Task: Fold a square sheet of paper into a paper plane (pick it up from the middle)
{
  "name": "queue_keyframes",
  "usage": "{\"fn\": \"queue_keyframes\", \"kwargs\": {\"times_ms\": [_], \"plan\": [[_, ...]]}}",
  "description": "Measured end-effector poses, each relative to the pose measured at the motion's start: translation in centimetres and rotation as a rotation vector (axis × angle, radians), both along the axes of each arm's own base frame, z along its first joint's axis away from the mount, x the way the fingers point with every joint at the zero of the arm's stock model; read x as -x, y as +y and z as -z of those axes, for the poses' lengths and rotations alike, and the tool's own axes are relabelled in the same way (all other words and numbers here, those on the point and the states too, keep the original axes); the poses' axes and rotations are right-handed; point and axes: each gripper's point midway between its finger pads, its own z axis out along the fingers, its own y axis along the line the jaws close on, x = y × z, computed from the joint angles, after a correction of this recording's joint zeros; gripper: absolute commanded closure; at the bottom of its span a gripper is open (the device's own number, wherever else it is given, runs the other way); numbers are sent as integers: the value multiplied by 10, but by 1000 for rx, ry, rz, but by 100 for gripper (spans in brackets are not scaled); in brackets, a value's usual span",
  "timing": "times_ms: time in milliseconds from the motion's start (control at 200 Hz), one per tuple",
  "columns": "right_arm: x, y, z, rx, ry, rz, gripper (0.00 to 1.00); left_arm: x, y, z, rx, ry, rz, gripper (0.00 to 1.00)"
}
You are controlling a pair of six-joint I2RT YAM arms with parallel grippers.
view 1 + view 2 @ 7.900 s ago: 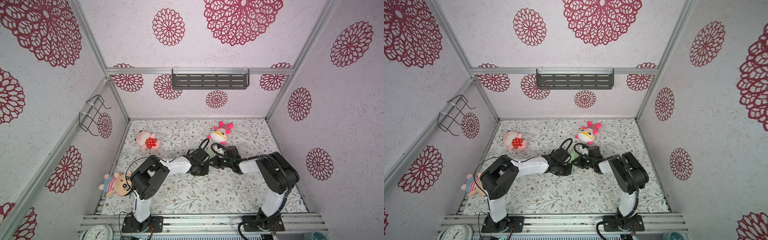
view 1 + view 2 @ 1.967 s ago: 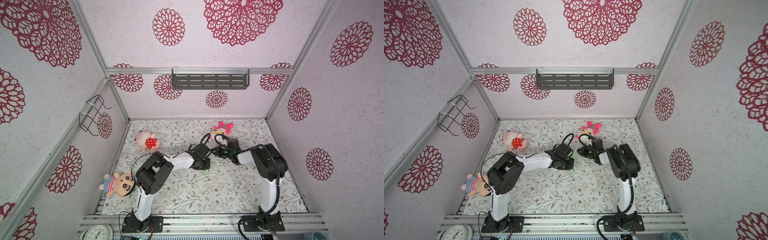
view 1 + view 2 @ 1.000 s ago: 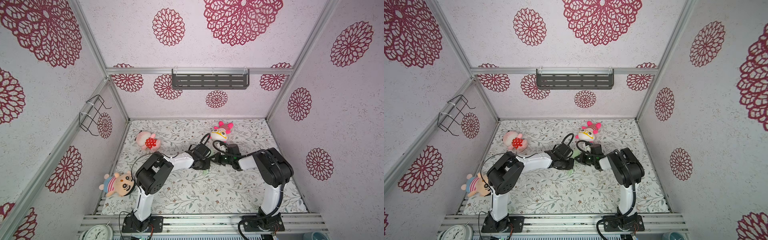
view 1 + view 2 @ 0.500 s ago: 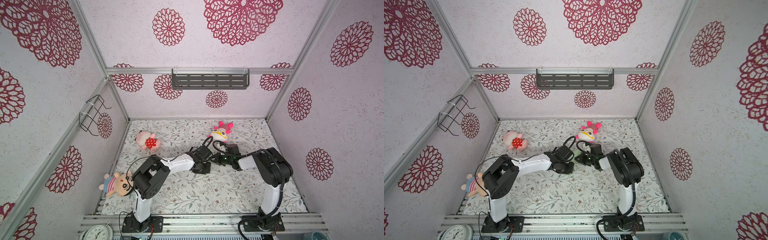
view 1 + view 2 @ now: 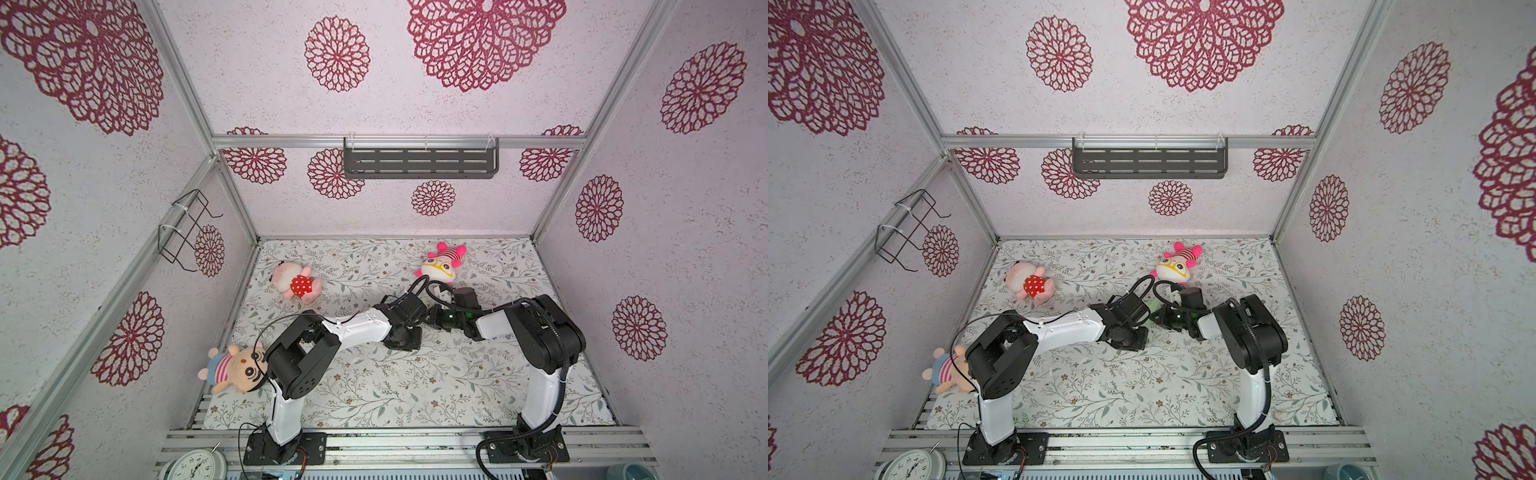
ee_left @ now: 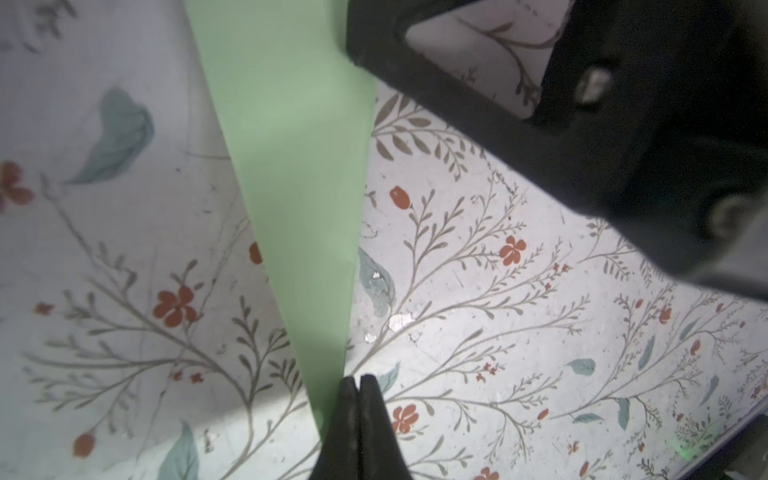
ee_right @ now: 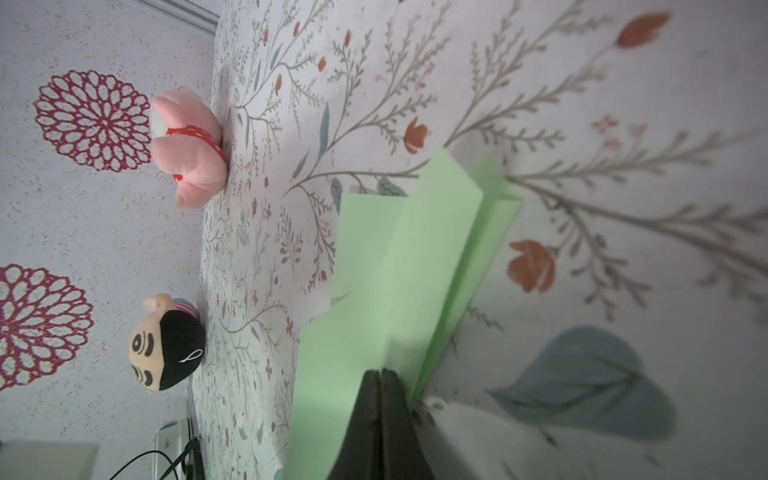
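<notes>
Your pale mint-green folded paper plane sat at the middle of the flowered mat. Your right gripper was clamped on its wide end and your left gripper pinched its tip. This was likely the final creasing, and the next move called for a gentle release.

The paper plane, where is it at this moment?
In a top view the paper plane is a green sliver mid-table between the left claw and the right claw, just below the yellow-faced plush toy.

The left gripper, jaws together, pinches the narrow tip of the paper plane, which widens toward twelve o'clock above the floral mat.
</notes>
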Motion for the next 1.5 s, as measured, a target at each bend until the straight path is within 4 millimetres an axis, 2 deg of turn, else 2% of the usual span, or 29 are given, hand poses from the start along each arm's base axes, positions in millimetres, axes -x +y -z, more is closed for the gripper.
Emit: {"fn": "queue_keyframes", "kwargs": {"times_ms": [215,290,365,505,916,1496], "plan": [[0,0,0,-3,6,4,94,-21,-7,-18,-5,-82,-15,92],[0,0,0,-4,7,5,94,-29,-10,-17,-15,-96,-19,92],[0,0,0,-6,10,7,94,-32,-10,-6,-42,-91,-19,91],[0,0,0,-7,12,9,94,-28,-1,15,-105,-53,-18,91],[-1,1,0,-15,14,12,94,-20,-3,15,-120,-43,-5,94],[-2,1,0,-28,26,23,95,7,-4,16,-128,-32,-1,97]]}}
